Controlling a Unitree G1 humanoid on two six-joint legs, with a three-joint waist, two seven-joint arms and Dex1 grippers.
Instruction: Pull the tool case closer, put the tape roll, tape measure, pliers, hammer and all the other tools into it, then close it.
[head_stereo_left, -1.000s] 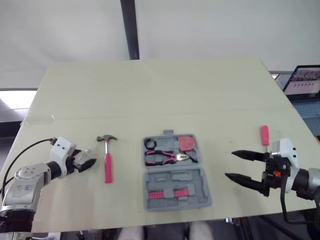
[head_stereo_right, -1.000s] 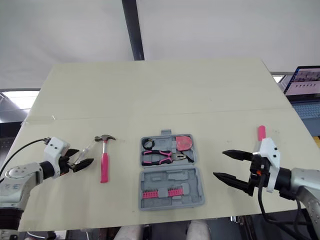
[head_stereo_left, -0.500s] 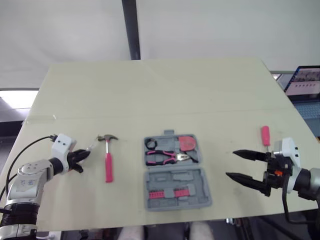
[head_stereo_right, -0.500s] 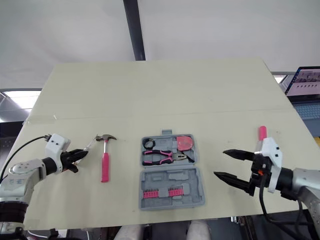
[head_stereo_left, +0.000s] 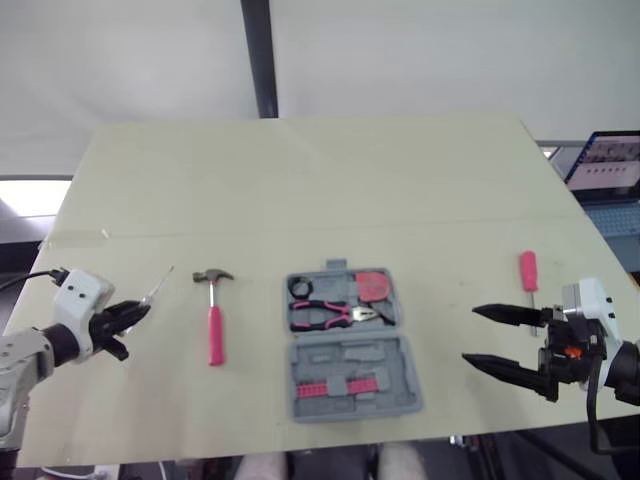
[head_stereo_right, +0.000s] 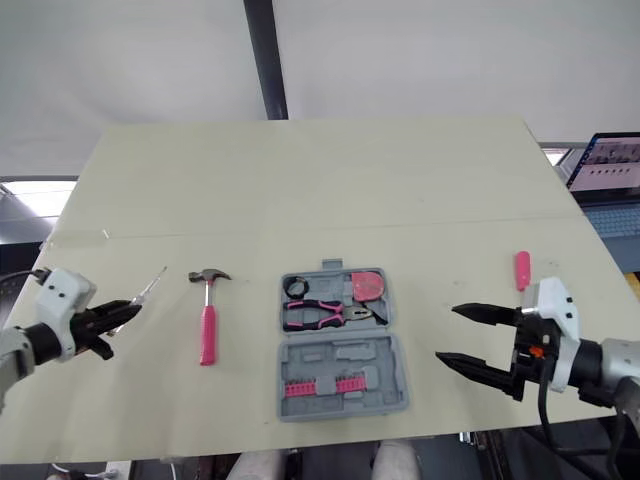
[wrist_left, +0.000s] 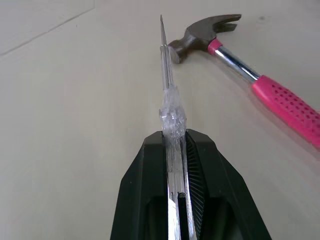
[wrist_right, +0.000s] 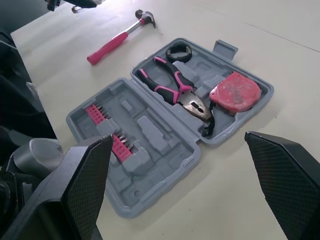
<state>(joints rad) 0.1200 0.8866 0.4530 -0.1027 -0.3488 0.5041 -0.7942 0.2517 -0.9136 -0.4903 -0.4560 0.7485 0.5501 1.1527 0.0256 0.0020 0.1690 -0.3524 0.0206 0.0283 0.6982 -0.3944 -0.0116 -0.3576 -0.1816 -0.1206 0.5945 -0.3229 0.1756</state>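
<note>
Case (head_stereo_left: 350, 353) lying open and flat on the table (head_stereo_left: 300, 180), at the middle of the near edge, its two grey halves joined across the centre. The far half holds the tape roll (head_stereo_left: 301, 288), a small black ring in the left corner; the pliers (head_stereo_left: 335, 314), pink-gripped and lying crosswise; and the tape measure (head_stereo_left: 373, 286), pink-red, in the right corner. The near half carries a row of pink bits (head_stereo_left: 330, 386), with the remaining moulded slots bare.

Hammer (head_stereo_left: 214, 318) on the table to the left of the case and apart from it, with the metal head away from the robot and the pink handle pointing back toward the near edge.

Left gripper (head_stereo_left: 130, 314) further left, fingers clamped together on the clear handle of a screwdriver (wrist_left: 167, 80). The thin shaft points toward the hammer head, its tip near the head but apart from it. Whether the shaft touches the table cannot be told.

Right gripper (head_stereo_left: 470, 334) to the right of the case and well apart from it, fingers spread wide and holding nothing. A pink-handled tool (head_stereo_left: 528, 271) lies on the table just beyond this gripper.

Laptop (head_stereo_left: 610, 160) past the table's right edge, and a black post (head_stereo_left: 255, 55) behind the far edge.
</note>
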